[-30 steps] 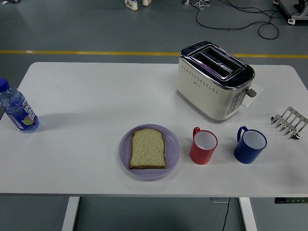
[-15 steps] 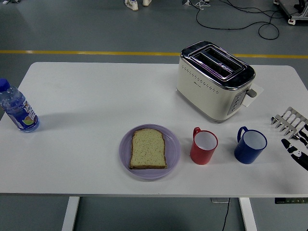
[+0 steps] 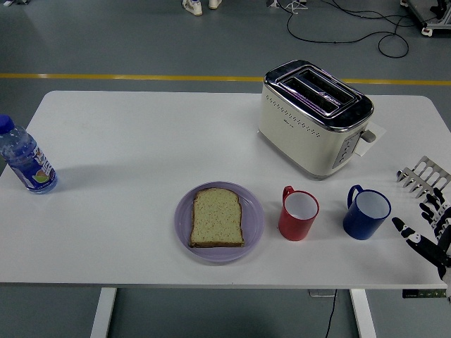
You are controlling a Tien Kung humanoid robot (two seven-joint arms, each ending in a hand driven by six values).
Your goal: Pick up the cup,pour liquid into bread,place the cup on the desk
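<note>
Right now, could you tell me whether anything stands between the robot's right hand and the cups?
Nothing blocks the blue cup; only bare table separates it from the right hand. The blue cup itself stands between that hand and the red cup.

Right hand (image 3: pixel 431 229) partly beyond the right edge.

A white tabletop (image 3: pixel 141 141) on white legs (image 3: pixel 103 312) stands on a grey floor (image 3: pixel 106 35). A yellow line (image 3: pixel 127 76) runs across the floor behind it. Black cables (image 3: pixel 366 21) loop at the top right, and shoes (image 3: pixel 192 6) of a person show at the top edge.
</note>
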